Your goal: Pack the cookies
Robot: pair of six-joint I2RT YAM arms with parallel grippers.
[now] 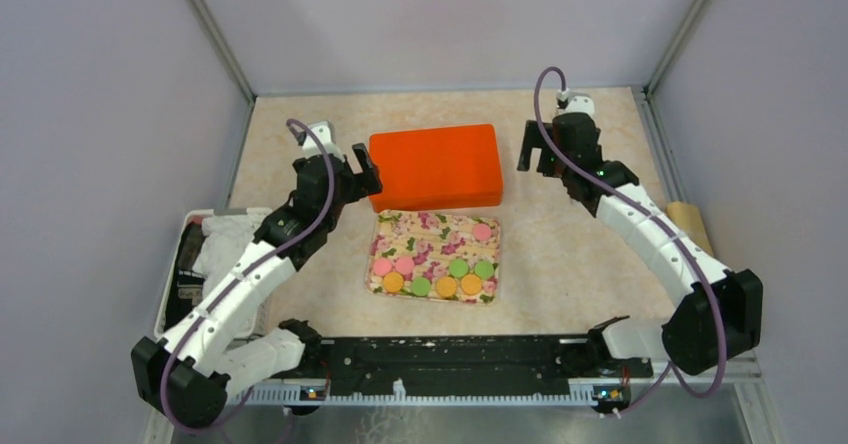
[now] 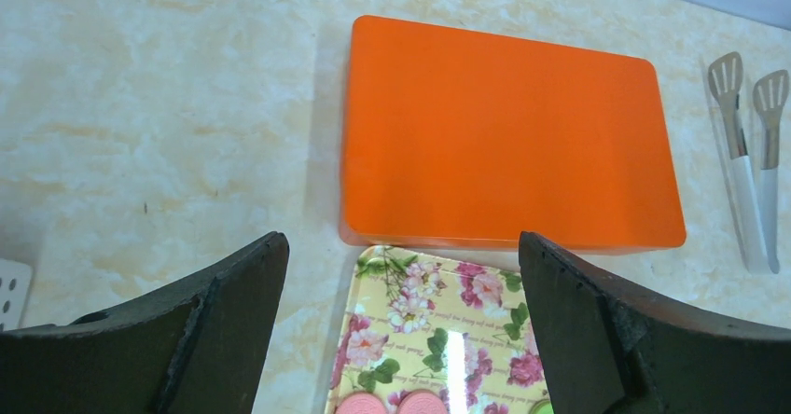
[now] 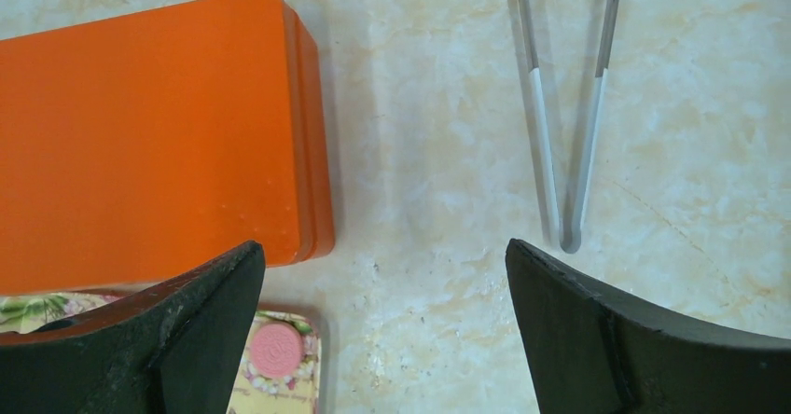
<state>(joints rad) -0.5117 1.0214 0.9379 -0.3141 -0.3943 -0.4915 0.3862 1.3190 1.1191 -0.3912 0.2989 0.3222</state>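
Several pink, green and orange cookies (image 1: 433, 276) lie on a floral tray (image 1: 430, 229) at the table's middle; one pink cookie (image 1: 482, 232) sits apart at the tray's far right. A shut orange box (image 1: 435, 167) lies just behind the tray. My left gripper (image 1: 365, 174) hovers open and empty by the box's left end. In the left wrist view the gripper (image 2: 401, 246) looks down on the box (image 2: 508, 134) and tray (image 2: 438, 325). My right gripper (image 1: 530, 154) is open and empty right of the box. In the right wrist view it (image 3: 384, 246) is over bare table, with a pink cookie (image 3: 277, 349) beside its left finger.
Metal tongs (image 3: 569, 106) lie on the table right of the box; they also show in the left wrist view (image 2: 746, 153). A white bin with cloth (image 1: 215, 239) stands at the left edge. A cardboard roll (image 1: 688, 224) lies at the right edge.
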